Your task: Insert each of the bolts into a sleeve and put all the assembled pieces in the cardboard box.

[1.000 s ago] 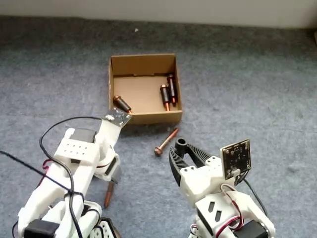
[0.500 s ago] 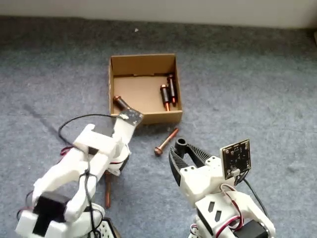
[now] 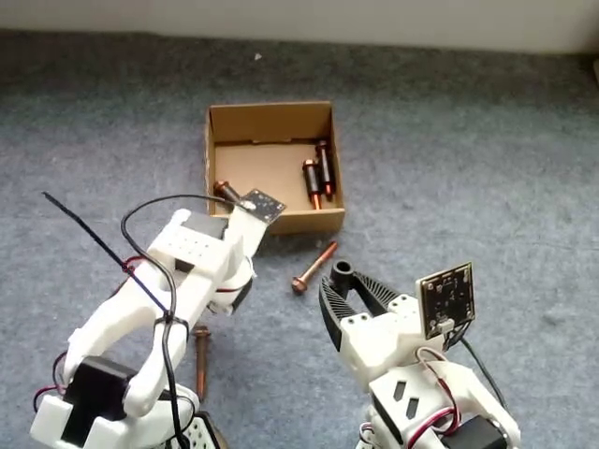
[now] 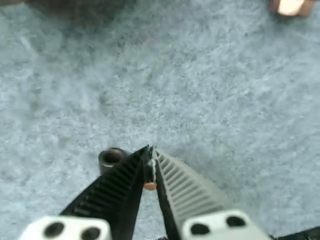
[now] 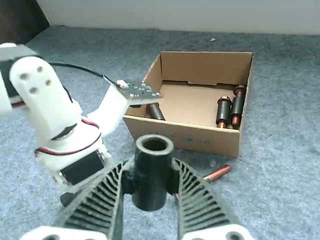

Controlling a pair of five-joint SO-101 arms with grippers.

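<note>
My left gripper [image 4: 150, 150] points down at the carpet, its fingers nearly shut with nothing between them. From above, a copper bolt [image 3: 199, 360] sticks out from under the left arm. A loose black sleeve [image 4: 111, 159] stands right beside the fingertips. My right gripper [image 5: 151, 167] is shut on another black sleeve [image 5: 153, 175], held upright with its bore facing up. A second bolt [image 3: 314, 267] lies on the carpet in front of the cardboard box [image 3: 323, 217]. The box holds three assembled pieces, two on its right side [image 3: 316, 178] and one at its left wall [image 3: 226, 193].
Grey carpet covers the whole table. A black cable [image 3: 84, 238] loops off the left arm. The left arm's camera board [image 3: 259, 206] hangs over the box's front wall. Open carpet lies to the right of the box and of the right gripper [image 3: 344, 281].
The left arm has swung forward and to the right, toward the box. More of the bolt under it shows now. The right arm and its sleeve have not moved.
</note>
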